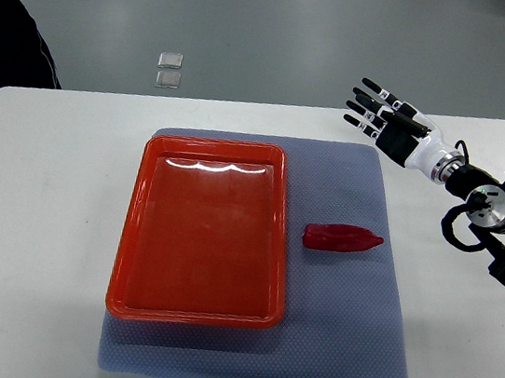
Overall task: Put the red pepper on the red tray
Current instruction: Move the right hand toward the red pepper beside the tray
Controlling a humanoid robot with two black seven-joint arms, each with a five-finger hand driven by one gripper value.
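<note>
The pepper (342,239) lies on its side on the gray mat (342,352). It sits just beside the right edge of the red tray (131,228), close to it but not on it. The tray has nothing in it. Both mat and tray rest on the white desk (29,242).

The right hand (382,121) comes in from the right side. It hangs over the far right corner of the mat, well apart from the pepper. Its fingers (368,100) are spread wide and straight, and they hold nothing. The left hand cannot be seen at all. A dark sleeve (6,32) of a person shows at the far left corner.

So the job looks like it is only at the start. The step now is reaching for the pepper, and no grab has been made yet.

Next, the hand would need to come toward the robot and down over the pepper. Then the fingers would need to close around its fat middle. The pepper is smooth and round, so it may roll or slip if the grip is loose. After that comes a short lift to the left, over the tray's rim, and a soft drop inside.
</note>
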